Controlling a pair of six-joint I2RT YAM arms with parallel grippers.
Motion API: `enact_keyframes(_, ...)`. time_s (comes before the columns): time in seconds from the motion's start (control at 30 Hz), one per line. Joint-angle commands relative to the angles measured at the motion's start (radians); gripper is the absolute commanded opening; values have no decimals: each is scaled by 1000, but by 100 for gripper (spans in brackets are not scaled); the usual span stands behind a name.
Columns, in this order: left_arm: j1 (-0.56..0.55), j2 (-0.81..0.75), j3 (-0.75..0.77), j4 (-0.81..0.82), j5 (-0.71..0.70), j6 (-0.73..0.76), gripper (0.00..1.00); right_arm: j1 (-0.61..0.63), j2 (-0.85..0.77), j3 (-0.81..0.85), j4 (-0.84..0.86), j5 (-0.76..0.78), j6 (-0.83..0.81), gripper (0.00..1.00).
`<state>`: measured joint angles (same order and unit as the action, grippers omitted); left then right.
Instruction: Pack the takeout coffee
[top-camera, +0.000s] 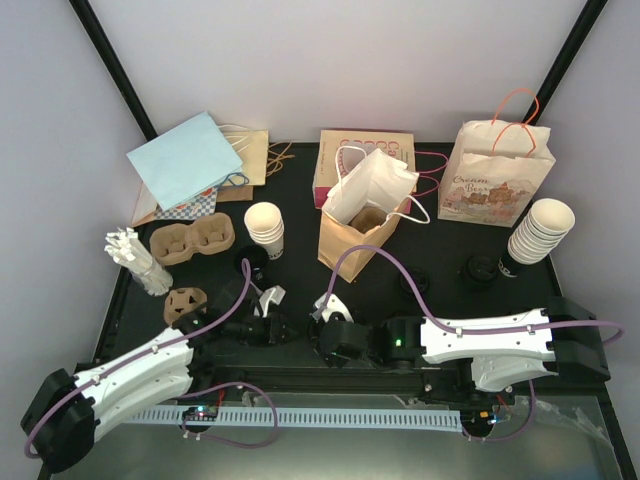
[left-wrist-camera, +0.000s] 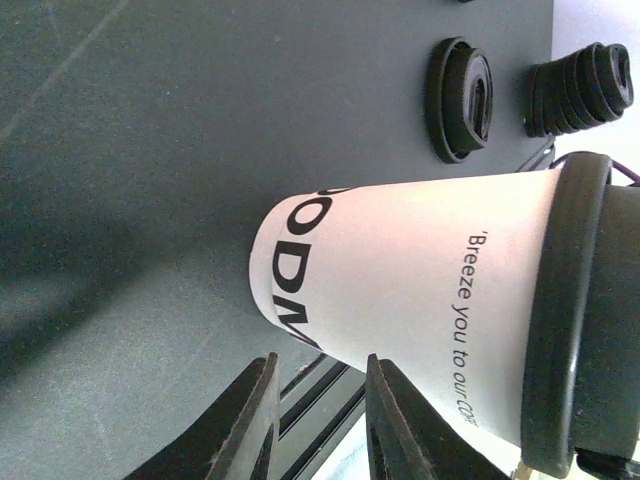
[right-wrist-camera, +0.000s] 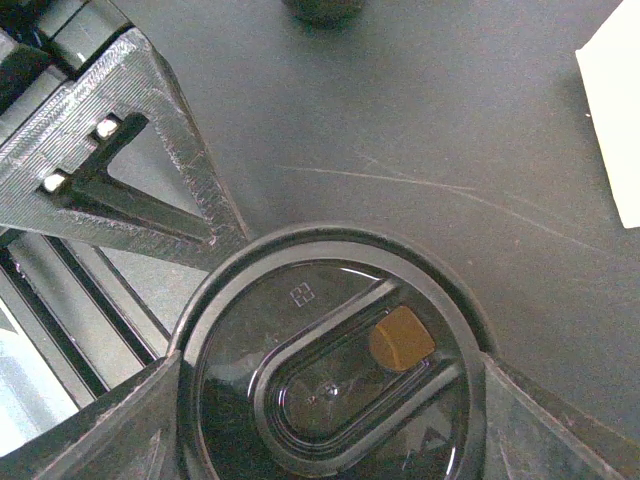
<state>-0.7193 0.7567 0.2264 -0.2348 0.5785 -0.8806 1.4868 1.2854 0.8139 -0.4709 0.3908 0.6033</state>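
Note:
The takeout coffee is a cream-white printed paper cup with its black lid on. It stands at the table's near middle. My right gripper is shut on the lid from both sides, seen from above in the right wrist view. My left gripper is close beside the cup's lower wall, its fingers a narrow gap apart with nothing between them. In the top view the left gripper faces the right gripper.
An open brown paper bag with a white inside stands behind the grippers. Cup stacks, a pulp carrier, loose lids, and more bags ring the table.

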Motion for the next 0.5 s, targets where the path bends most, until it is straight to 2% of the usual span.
enact_keyframes(0.0, 5, -7, 8, 49, 34, 30, 26, 6, 66, -56, -140, -165, 29, 74)
enact_keyframes(0.33, 6, 36, 7, 119, 70, 17, 25, 6, 74, -52, -138, -172, 24, 74)
enact_keyframes(0.47, 6, -14, 8, 115, 41, -8, 24, 5, 74, -53, -143, -172, 26, 74)
